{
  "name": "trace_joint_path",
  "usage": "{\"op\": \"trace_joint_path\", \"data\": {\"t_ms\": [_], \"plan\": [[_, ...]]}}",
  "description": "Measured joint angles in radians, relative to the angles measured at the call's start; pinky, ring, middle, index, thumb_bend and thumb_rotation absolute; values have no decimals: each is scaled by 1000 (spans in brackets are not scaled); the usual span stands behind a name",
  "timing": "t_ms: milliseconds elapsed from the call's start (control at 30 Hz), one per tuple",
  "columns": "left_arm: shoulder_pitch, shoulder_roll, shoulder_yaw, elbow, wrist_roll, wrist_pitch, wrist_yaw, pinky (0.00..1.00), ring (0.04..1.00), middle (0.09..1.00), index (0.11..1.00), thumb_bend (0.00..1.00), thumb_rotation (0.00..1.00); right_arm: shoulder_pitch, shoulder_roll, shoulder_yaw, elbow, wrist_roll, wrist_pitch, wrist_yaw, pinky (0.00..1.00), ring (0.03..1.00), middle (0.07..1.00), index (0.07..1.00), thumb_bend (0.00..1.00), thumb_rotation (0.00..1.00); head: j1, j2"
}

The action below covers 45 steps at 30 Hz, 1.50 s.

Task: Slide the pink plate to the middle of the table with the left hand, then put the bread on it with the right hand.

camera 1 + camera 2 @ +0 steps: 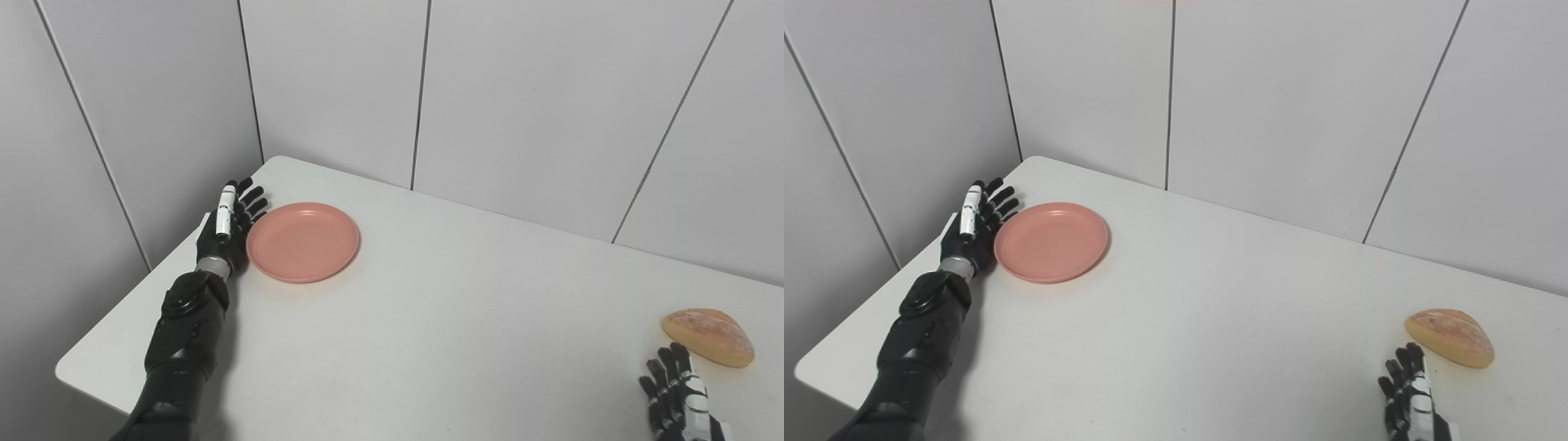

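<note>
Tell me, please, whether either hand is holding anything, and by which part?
Nothing is held. The left hand is open beside the pink plate; the right hand is open near the bread.

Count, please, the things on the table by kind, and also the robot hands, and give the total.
Plates: 1, the pink plate, empty.
Bread: 1, the bread, near the right edge.
Hands: 2, the left hand beside the plate, the right hand near the bread, both open.
Total: 4.

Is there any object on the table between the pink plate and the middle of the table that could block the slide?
Nothing visible blocks it. The pink plate lies beside the open left hand, and the table toward the middle is bare. The bread lies far off, near the right hand.
</note>
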Motion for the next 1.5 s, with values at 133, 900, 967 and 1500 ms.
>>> {"op": "trace_joint_path", "data": {"t_ms": [133,900,967,1500], "plan": [[0,-9,-9,0,0,-2,-1,889,876,872,867,298,1000,1,0,0,-2,-1,0,-1,1000,1000,1000,1000,263,1000,-2,2],[-12,-50,-26,7,-8,-10,-73,896,889,888,878,280,1000,15,8,6,-20,-27,2,-6,1000,995,998,998,255,1000,-46,21],[-15,-63,-28,6,-20,-10,-79,890,884,886,877,277,1000,15,11,6,-20,-28,2,-8,1000,992,996,996,256,1000,-54,25],[-42,-104,-86,45,-19,-65,-98,870,858,849,840,388,1000,17,20,12,-22,-46,2,-11,1000,983,994,998,282,1000,-118,52]]}}
